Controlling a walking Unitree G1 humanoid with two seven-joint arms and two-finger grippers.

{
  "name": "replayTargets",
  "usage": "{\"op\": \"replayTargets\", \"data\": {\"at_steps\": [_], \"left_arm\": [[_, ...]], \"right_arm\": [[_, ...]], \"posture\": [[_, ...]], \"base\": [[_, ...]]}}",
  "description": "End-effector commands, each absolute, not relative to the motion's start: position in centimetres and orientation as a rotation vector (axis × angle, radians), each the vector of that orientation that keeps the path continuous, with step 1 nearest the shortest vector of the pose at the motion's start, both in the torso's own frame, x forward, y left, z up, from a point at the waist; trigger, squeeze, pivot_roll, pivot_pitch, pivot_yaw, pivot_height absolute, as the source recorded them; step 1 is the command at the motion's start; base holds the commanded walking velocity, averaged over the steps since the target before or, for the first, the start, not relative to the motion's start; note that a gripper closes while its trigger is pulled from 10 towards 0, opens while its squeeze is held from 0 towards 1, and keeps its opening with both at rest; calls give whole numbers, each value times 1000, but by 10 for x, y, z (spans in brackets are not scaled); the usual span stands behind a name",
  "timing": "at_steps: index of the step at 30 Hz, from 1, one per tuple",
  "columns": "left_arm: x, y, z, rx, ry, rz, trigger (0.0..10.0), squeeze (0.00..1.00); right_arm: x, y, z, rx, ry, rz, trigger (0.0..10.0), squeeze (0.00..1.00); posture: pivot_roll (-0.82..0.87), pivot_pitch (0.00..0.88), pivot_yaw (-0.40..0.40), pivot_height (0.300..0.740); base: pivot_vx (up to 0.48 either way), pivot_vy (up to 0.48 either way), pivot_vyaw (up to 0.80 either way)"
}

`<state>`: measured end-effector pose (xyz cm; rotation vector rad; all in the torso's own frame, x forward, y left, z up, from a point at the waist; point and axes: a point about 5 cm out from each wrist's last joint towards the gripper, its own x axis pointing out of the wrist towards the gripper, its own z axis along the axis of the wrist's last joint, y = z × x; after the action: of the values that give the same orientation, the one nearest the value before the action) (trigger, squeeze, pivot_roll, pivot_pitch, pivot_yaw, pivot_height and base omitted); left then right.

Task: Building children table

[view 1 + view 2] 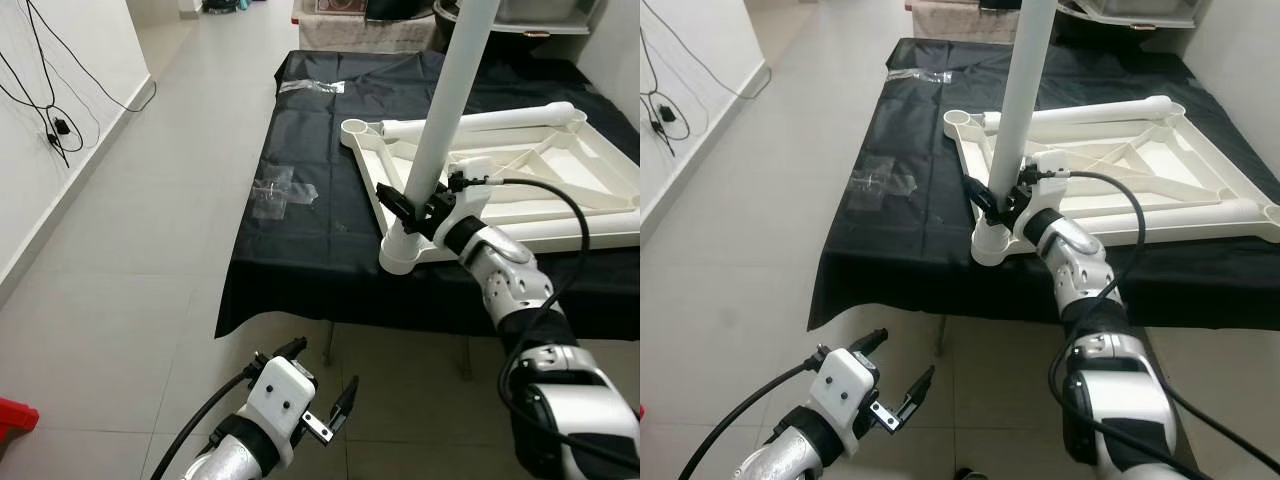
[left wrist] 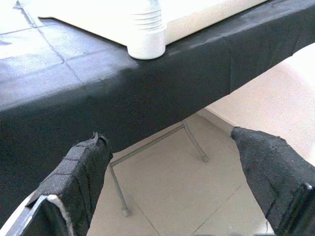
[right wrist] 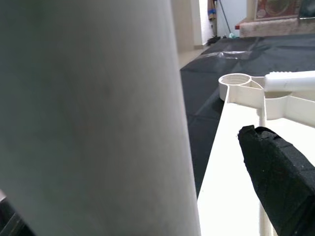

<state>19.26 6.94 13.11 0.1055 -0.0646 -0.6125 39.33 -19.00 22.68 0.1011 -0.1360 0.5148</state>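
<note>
A white children's table top (image 1: 520,243) lies upside down on a table draped in black cloth (image 1: 300,260). One white leg (image 1: 450,90) stands upright in the near-left corner socket (image 1: 402,255). My right gripper (image 1: 418,208) is open around the base of this leg; in the right wrist view one finger (image 3: 275,172) stands apart from the leg (image 3: 93,113). A second white leg (image 1: 480,122) lies across the far side of the frame. My left gripper (image 1: 322,372) hangs open and holds nothing, at table-top height in front of the table's edge.
Two clear plastic bags (image 1: 280,190) (image 1: 312,86) lie on the black cloth. Metal folding legs (image 2: 157,142) stand under the table. Cables (image 1: 50,120) hang on the left wall, and a red object (image 1: 15,418) sits on the tiled floor at lower left.
</note>
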Motion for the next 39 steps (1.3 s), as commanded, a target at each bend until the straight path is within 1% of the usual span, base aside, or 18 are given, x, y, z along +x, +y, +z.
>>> {"op": "replayTargets", "data": {"at_steps": [1,2,10,11,12,17,18,19,20,21,29,31,35,36,39], "left_arm": [[191,69,127,104,-44,-613,10000,0],[191,69,128,105,-47,-615,10000,0],[191,69,131,104,-68,-606,10000,0],[191,70,134,102,-86,-598,10000,0],[190,71,141,119,-144,-581,10000,0],[190,72,145,135,-182,-566,10000,0],[192,76,149,137,-207,-507,10000,0],[193,78,149,133,-209,-492,10000,0],[193,78,149,133,-209,-492,10000,0],[193,79,149,129,-207,-487,10000,0],[193,78,147,129,-200,-492,10000,0],[194,78,143,135,-188,-492,10000,0],[194,79,141,139,-186,-488,10000,0],[193,79,140,140,-185,-490,10000,0],[193,78,140,140,-184,-491,10000,0]], "right_arm": [[394,-188,227,101,-122,541,10000,0],[395,-187,227,91,-107,586,10000,0],[395,-184,228,90,-89,665,10000,0],[395,-184,228,86,-89,671,9373,0],[395,-184,226,81,-83,681,10000,0],[395,-184,225,76,-80,687,10000,0],[395,-183,223,76,-73,695,10000,0],[395,-183,222,77,-71,697,9294,0],[395,-183,222,77,-71,697,9294,0],[395,-183,221,79,-70,696,0,0],[395,-183,219,76,-79,679,0,0],[396,-185,215,58,-103,587,0,0],[395,-183,212,55,-117,539,0,0],[396,-182,208,59,-114,489,0,0],[396,-182,205,65,-110,440,0,0]], "posture": [[90,191,-34,740],[91,194,-34,740],[89,194,-35,740],[88,195,-33,740],[88,194,-37,740],[89,194,-37,740],[89,195,-38,740],[90,194,-41,740],[90,194,-41,740],[89,193,-40,740],[88,189,-38,740],[93,184,-43,740],[88,182,-40,740],[88,178,-39,740],[88,178,-39,740]], "base": [[0,0,0],[0,0,0],[0,0,0],[0,0,0],[0,0,0],[0,0,0],[0,0,0],[0,0,0],[0,0,0],[0,0,0],[0,0,0],[0,0,0],[0,0,0],[0,0,0],[0,0,0]]}}
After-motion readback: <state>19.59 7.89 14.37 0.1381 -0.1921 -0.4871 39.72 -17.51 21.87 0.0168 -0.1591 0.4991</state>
